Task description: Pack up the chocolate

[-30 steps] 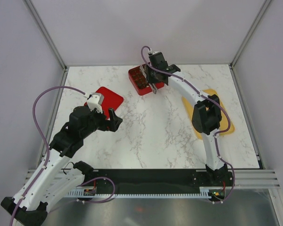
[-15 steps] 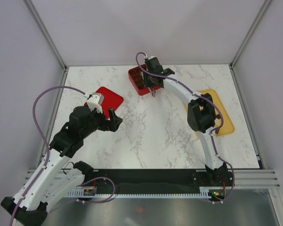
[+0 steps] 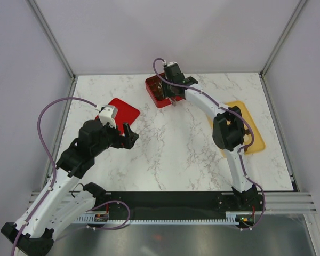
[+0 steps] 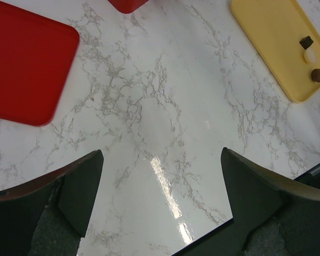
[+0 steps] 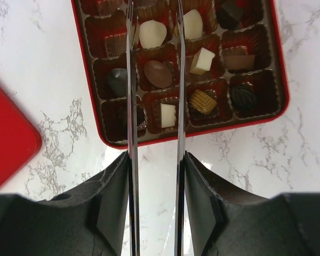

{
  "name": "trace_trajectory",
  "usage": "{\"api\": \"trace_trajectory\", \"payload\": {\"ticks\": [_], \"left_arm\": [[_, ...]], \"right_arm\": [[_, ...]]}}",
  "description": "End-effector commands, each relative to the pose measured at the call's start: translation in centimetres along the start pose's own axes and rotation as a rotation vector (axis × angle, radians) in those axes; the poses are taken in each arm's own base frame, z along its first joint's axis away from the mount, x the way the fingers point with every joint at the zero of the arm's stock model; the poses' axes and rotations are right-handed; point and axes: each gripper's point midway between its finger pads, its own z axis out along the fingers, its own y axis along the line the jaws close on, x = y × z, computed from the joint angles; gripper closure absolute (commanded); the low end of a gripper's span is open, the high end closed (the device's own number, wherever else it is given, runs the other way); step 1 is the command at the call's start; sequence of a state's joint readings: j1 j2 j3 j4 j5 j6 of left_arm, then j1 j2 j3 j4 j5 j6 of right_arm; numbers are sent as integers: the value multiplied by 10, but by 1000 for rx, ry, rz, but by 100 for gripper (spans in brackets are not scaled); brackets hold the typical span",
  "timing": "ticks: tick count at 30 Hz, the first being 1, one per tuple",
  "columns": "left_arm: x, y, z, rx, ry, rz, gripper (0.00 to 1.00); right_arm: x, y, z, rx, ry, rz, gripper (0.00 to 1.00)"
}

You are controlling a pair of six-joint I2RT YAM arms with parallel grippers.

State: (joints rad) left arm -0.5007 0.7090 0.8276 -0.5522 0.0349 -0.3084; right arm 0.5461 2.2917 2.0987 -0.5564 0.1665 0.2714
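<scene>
The red gridded box holds several chocolate pieces, among them a pale one, a brown oval one and a cream block. My right gripper hovers over the box, its long thin blades parted either side of the pale piece and the brown oval, with a gap to both. Three more chocolate pieces lie on the yellow tray. Well to the left of the box, my left gripper hangs open over bare marble, holding nothing.
A flat red lid lies on the marble left of the box, beside my left gripper. The yellow tray sits at the right, partly under the right arm. Metal frame posts edge the table.
The right gripper has shifted slightly left over the box and its blades have spread wider. The left arm has not moved.
</scene>
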Motion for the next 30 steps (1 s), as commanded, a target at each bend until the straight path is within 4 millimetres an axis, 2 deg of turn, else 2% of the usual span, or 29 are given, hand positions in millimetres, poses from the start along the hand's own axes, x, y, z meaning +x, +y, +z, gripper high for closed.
{"api": "trace_trajectory", "payload": {"ticks": [1, 2, 3, 4, 5, 6, 7, 8, 9, 10, 11, 12, 13, 14, 15, 16, 17, 18, 19, 20, 21, 23, 25, 26, 30], "left_arm": [[-6, 2, -1, -5, -17, 38, 0], [-6, 1, -1, -2, -19, 37, 0], [-6, 1, -2, 1, -18, 37, 0], [-7, 0, -2, 2, -23, 38, 0], [-6, 1, -2, 1, -20, 38, 0], [-7, 0, -2, 3, -21, 38, 0], [-7, 0, -2, 3, -22, 38, 0], [-7, 0, -3, 5, -23, 38, 0], [-7, 0, -3, 4, -24, 38, 0], [-8, 0, -3, 6, -26, 39, 0], [-7, -1, -3, 7, -24, 38, 0], [-8, -1, -4, 10, -28, 39, 0], [-7, -1, -4, 11, -25, 37, 0], [-8, -2, -4, 13, -29, 39, 0], [-7, -2, -4, 15, -25, 39, 0], [-7, -2, -4, 15, -24, 39, 0], [-7, -2, -4, 15, -24, 39, 0], [-7, -2, -4, 17, -25, 37, 0], [-7, -3, -4, 18, -24, 37, 0], [-8, -3, -4, 19, -26, 37, 0], [-7, -3, -4, 21, -23, 36, 0], [-7, -5, -3, 29, -21, 36, 0], [-7, -5, -3, 31, -19, 36, 0], [-8, -5, -4, 31, -24, 36, 0], [-7, -5, -3, 33, -23, 36, 0]], "right_arm": [[-83, -5, -77, 12, -227, 13, 50], [-82, -8, -83, 19, -226, -1, 50], [-94, -12, -105, 24, -261, 3, 51], [-97, -15, -116, 36, -272, 3, 51], [-90, -21, -122, 57, -252, -3, 51], [-97, -29, -144, 78, -279, 4, 52], [-94, -33, -153, 90, -276, 4, 52], [-76, -43, -154, 123, -225, -6, 52], [-77, -52, -176, 153, -241, 14, 52], [-69, -61, -182, 180, -224, 21, 52], [-40, -73, -181, 213, -148, 14, 52], [-37, -88, -201, 236, -157, 46, 52], [-26, -98, -207, 255, -137, 84, 52], [8, -110, -205, 267, -47, 99, 52], [12, -132, -224, 281, -55, 158, 52], [26, -142, -230, 288, -30, 203, 52], [51, -153, -243, 294, 14, 229, 52], [63, -174, -250, 336, 31, 268, 52], [74, -183, -256, 360, 43, 287, 52], [99, -192, -260, 388, 105, 293, 52], [107, -206, -273, 421, 104, 324, 52], [140, -216, -281, 455, 193, 343, 52], [158, -224, -288, 453, 232, 383, 52], [174, -224, -289, 455, 275, 389, 52], [197, -230, -295, 480, 298, 440, 50]]}}
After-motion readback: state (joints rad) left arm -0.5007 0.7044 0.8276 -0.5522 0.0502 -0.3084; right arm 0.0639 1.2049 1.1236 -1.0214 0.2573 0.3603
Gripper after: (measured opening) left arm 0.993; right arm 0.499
